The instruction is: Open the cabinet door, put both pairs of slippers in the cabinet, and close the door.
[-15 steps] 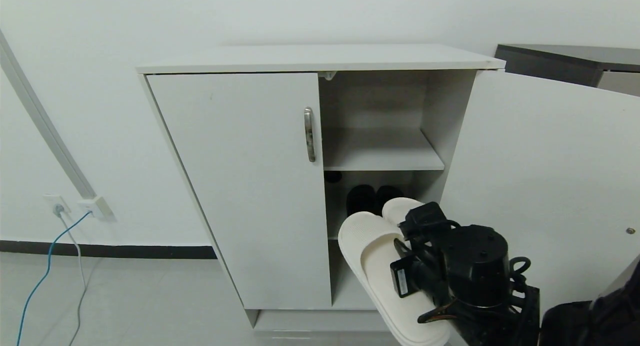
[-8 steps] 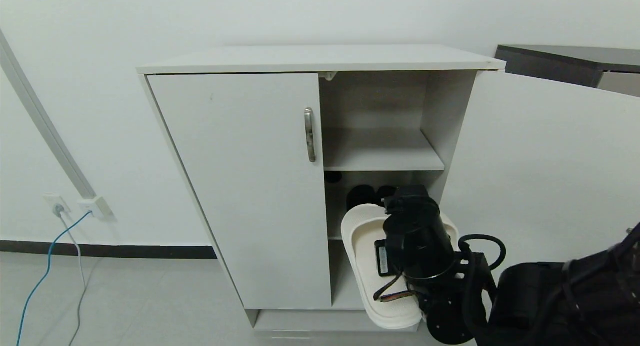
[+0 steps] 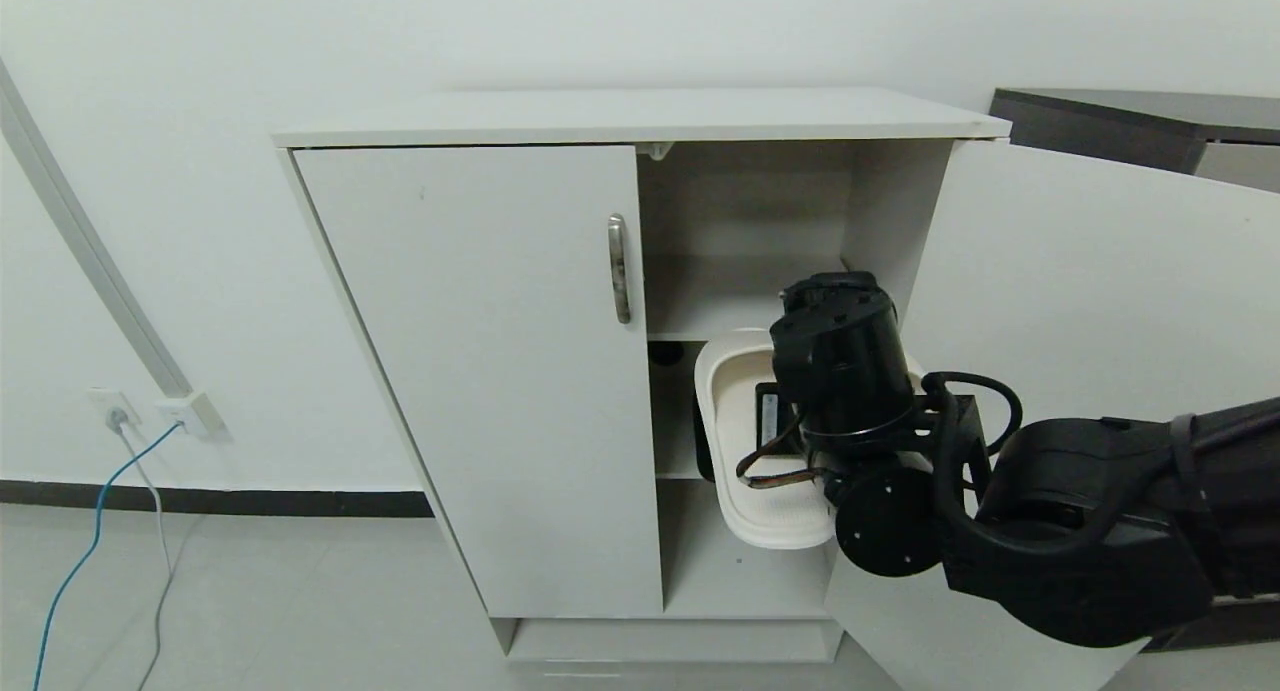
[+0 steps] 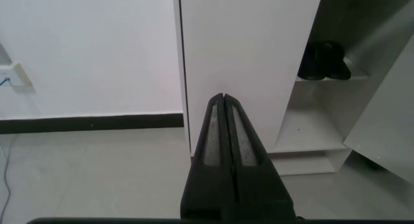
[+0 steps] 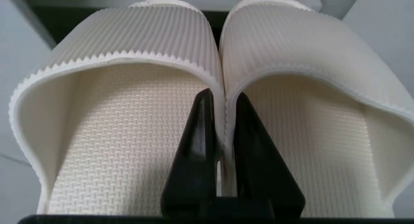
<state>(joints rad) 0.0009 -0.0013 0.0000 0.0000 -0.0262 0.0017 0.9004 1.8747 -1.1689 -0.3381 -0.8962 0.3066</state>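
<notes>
Cream ribbed slippers (image 5: 129,75), pinched by their inner walls in the right gripper (image 5: 221,107), hung at the cabinet (image 3: 640,116) mouth, four o'clock from the handle (image 3: 620,269). Placing seemed underway; the next move called for pushing them in beside the black slippers (image 4: 325,61), then releasing. The left gripper (image 4: 224,111) was closed and empty.

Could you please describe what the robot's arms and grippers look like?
The right arm is glossy black, with a bulky rounded shell, a cylindrical wrist section and a round joint cap. Black cables loop beside the wrist, and a thin brown cable curls below. The left gripper has black tapered fingers with grey textured pads; the right gripper has plain black wedge fingers.
</notes>
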